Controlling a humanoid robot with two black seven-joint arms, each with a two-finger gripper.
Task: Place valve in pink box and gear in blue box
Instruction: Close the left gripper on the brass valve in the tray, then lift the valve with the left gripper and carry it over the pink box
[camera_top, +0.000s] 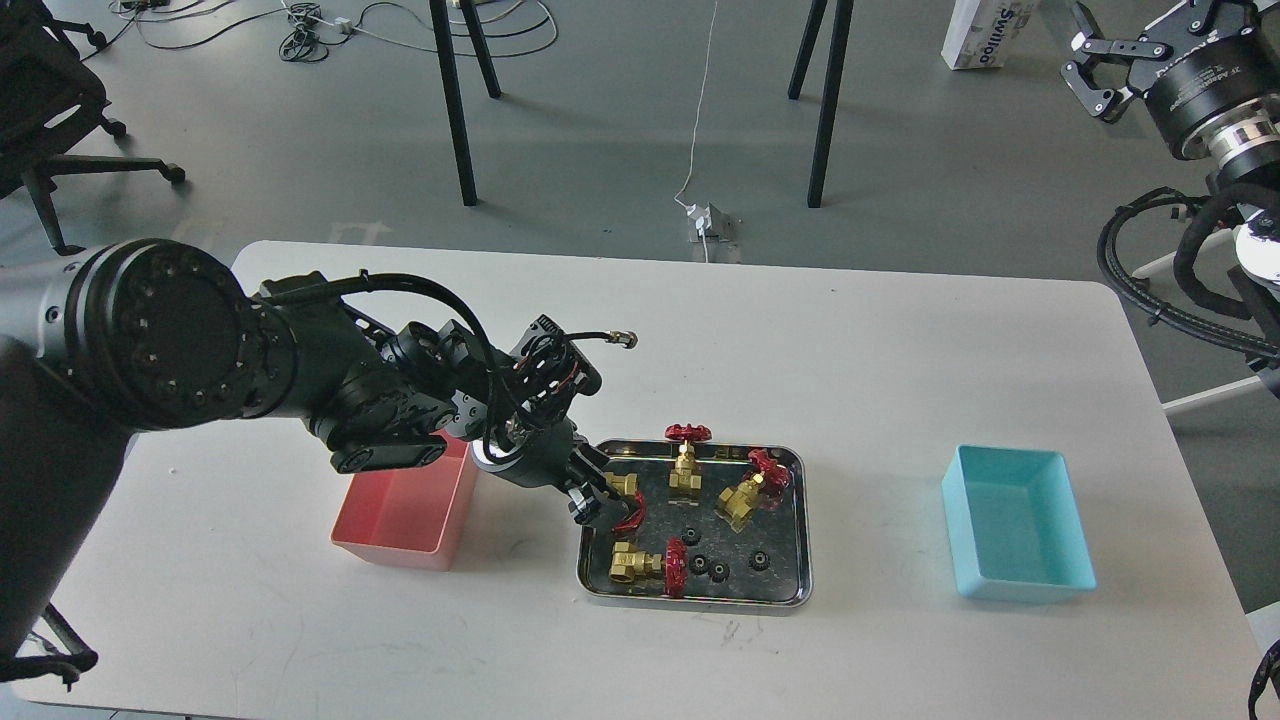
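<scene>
Four small gold valves (686, 470) with red wheels and four tiny black toothed gears (718, 571) are held in a shiny steel tray (800, 540) between the pink plastic box (400, 525) and blue plastic box (1015, 530), one valve (625, 486) being reached for by the left gripper (598, 497), while the right gripper (1095, 70) is spread.

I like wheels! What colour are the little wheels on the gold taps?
Red, on each brass valve's spoked handwheel, clearest in the head view.
</scene>
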